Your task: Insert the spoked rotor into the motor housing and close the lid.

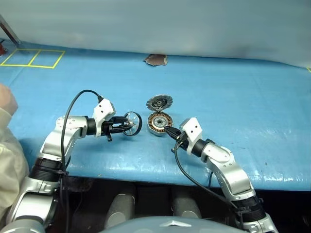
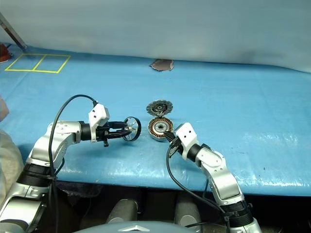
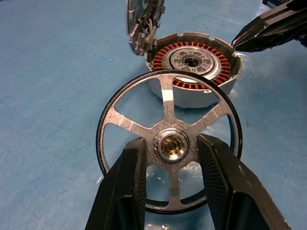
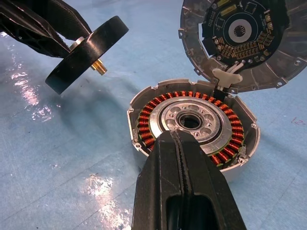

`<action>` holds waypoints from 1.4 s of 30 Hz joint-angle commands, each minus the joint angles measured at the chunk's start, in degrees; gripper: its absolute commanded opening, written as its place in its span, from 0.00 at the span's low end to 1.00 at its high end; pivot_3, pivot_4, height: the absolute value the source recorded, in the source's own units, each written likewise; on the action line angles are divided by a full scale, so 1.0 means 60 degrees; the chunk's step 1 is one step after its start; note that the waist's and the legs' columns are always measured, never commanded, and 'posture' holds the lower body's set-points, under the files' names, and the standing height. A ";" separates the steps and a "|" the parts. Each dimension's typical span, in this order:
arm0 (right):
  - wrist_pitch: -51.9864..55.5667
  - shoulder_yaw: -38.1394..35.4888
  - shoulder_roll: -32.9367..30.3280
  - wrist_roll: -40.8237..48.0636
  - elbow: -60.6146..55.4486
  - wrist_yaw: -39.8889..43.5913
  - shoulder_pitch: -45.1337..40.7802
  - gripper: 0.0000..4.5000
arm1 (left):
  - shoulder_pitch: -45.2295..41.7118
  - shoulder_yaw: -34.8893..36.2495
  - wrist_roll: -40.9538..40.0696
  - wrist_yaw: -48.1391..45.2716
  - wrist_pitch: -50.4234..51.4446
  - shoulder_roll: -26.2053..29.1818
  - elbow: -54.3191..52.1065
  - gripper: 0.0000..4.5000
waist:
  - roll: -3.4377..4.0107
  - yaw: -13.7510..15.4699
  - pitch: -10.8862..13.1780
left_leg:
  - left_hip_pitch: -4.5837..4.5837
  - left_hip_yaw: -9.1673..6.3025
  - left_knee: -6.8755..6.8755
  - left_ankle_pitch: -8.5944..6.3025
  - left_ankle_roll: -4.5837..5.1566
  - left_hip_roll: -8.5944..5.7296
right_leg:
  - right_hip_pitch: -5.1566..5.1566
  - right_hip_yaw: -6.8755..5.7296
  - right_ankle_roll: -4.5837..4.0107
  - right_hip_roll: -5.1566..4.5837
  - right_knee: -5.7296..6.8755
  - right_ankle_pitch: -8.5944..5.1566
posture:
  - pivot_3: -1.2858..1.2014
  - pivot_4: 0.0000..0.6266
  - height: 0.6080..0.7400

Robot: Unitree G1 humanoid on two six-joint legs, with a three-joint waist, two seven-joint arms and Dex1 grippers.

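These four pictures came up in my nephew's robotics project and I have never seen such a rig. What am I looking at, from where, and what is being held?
It is a humanoid robot with two arms, each ending in two black fingers. Two pictures look down from its head over a blue table; the other two come from cameras on its wrists.

On the table sits the motor housing, a round metal puck with copper windings, its lid hinged open and standing behind it. A brown scrap lies farther back.

The left gripper holds the spoked rotor by its hub, in the air beside the housing. The right gripper, shut and empty, has its tip at the housing's rim. A person's sleeve shows at the edge.
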 commanded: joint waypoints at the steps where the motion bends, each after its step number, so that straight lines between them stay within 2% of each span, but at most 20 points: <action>1: -0.0400 -0.0166 0.0013 0.0244 -0.0092 0.0151 0.0078 0.00 | -0.0435 -0.0251 -0.0175 -0.0355 0.0065 -0.0033 -0.0263 0.30 | 0.0000 0.0006 0.0000 | 0.0000 0.0000 0.0001 0.0004 0.0005 0.0000 | 0.0001 0.0000 0.0000 0.0000 0.0000 0.0000 | 0.52 0.24 1.00; 30: -0.0486 -0.0173 -0.0134 0.0262 -0.0077 0.0098 0.0374 0.00 | -0.2861 -0.1340 0.0487 -0.0871 -0.0979 -0.1615 0.2190 0.30 | -0.0006 0.0008 0.0004 | 0.0001 0.0001 0.0020 0.0032 0.0051 -0.0016 | 0.0013 0.0000 0.0007 0.0006 0.0008 0.0004 | 0.52 0.24 1.00; 42: -0.0515 -0.0137 -0.0186 0.0259 -0.0175 0.0127 0.0577 0.00 | -0.3358 -0.1615 0.1009 -0.1095 -0.1598 -0.2046 0.3170 0.30 | -0.0008 0.0018 0.0004 | -0.0002 0.0001 0.0031 0.0033 0.0053 -0.0019 | 0.0018 -0.0001 0.0013 0.0007 0.0009 0.0008 | 0.52 0.24 1.00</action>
